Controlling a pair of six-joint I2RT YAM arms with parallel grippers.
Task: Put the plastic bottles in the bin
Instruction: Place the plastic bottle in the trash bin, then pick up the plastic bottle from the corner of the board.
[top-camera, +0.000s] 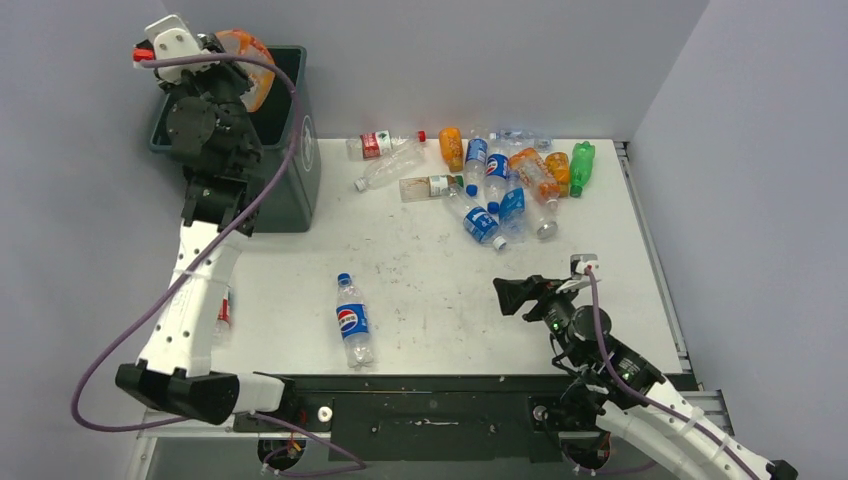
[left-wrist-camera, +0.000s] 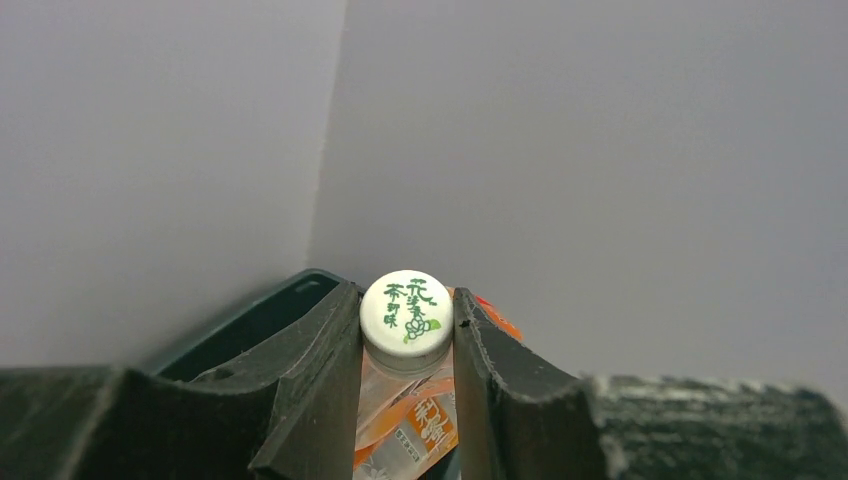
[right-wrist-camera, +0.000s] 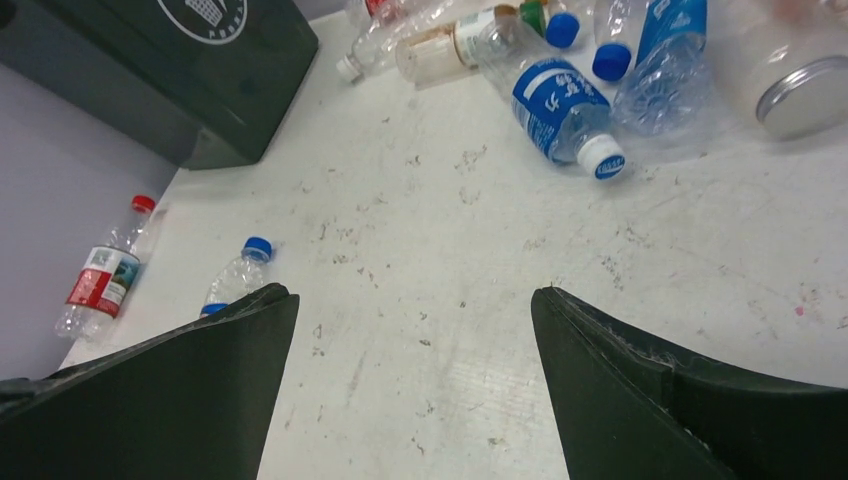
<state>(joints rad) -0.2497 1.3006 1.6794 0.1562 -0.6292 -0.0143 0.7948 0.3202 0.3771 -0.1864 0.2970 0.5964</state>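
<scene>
Orange bottle hangs over the bin, left jaws clamped on it. More bottles lie on the counter. Left wrist: jaws squeeze under its white cap. Right wrist: right jaws wide apart above the counter.

Bin mouth largely occupied by left gripper and clamped orange bottle. Wall stands close behind bin. Bare table noted between bottle cluster and lone blue-label bottle, ahead of wide-open right gripper.
</scene>
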